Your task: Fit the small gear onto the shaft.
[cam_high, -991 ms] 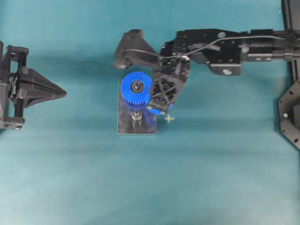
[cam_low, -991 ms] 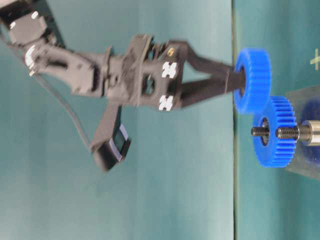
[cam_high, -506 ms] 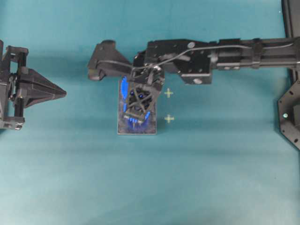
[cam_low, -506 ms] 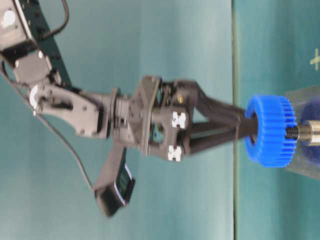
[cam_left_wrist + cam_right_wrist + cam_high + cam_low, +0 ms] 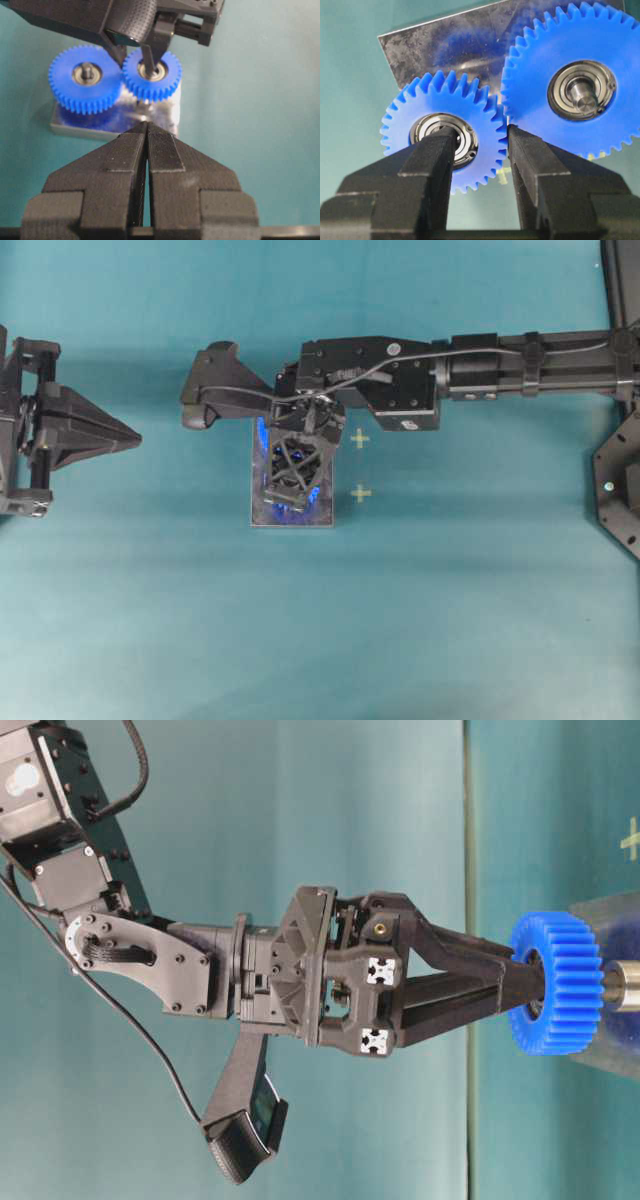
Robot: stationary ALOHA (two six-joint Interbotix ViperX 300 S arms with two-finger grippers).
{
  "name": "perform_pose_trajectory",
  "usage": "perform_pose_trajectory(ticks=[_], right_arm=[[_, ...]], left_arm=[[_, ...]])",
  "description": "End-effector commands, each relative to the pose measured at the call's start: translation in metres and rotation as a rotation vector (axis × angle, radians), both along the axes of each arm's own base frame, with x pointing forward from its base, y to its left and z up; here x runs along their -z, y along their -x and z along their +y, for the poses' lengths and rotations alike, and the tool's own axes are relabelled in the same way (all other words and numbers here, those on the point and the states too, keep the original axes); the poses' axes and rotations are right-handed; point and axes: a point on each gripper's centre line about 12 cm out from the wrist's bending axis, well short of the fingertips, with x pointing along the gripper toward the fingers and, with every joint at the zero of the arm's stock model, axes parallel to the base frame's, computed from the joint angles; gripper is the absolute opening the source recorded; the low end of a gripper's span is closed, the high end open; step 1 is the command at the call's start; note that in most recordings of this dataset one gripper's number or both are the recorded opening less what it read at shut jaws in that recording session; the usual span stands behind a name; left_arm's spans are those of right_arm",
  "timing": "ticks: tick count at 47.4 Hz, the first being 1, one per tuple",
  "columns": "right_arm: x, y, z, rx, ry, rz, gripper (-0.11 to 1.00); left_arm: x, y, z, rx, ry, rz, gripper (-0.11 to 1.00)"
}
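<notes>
R gripper (image 5: 482, 150) clenched on small gear (image 5: 445, 130), one finger in hub, one on rim; gear over shaft (image 5: 625, 986) at plate (image 5: 322, 515) near edge. I judge it stiff, light, slick plastic; rim-hub grip suits. L gripper (image 5: 146, 132) closed, idle.

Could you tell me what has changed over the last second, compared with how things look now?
The right gripper, shut on the small gear, carried it from beside the plate over onto the shaft, then pushed it further down, next to the large gear. The grip was not released. The left gripper, the large gear and the plate stayed put.
</notes>
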Motion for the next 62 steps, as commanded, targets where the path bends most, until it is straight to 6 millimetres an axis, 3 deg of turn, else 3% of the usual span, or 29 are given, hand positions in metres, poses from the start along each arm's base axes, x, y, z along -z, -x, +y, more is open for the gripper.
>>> perform_pose_trajectory(ticks=[1,23,25,31,37,41,47,57,62], right_arm=[[-0.017,-0.003,0.004,-0.019,0.004,-0.046,0.36],[-0.017,-0.004,0.0,-0.012,0.003,-0.049,0.37],[-0.019,-0.005,0.0,-0.015,0.005,-0.057,0.4],[-0.021,-0.005,0.0,-0.012,0.005,-0.055,0.65],[-0.025,-0.005,0.0,-0.016,0.005,-0.058,0.66],[-0.038,-0.008,-0.001,-0.018,0.011,-0.104,0.64],[-0.047,-0.012,-0.005,-0.023,0.024,-0.135,0.51],[-0.037,-0.012,-0.005,-0.066,0.023,-0.107,0.07],[-0.032,-0.012,-0.005,-0.067,0.017,-0.087,-0.02]], left_arm=[[-0.012,-0.003,0.0,-0.001,-0.002,-0.034,0.0],[-0.011,-0.003,-0.001,-0.009,0.032,-0.033,0.0],[-0.012,-0.003,-0.001,-0.01,0.034,-0.036,0.0],[-0.013,-0.003,-0.002,-0.006,0.032,-0.037,0.0],[-0.012,-0.004,-0.004,0.004,0.03,-0.036,0.0],[-0.012,-0.004,-0.005,0.007,0.031,-0.035,0.0],[-0.012,-0.004,-0.004,0.005,0.031,-0.036,0.0],[-0.014,-0.004,-0.004,0.006,0.031,-0.051,0.0],[-0.014,-0.004,-0.005,0.008,0.031,-0.054,0.0]])
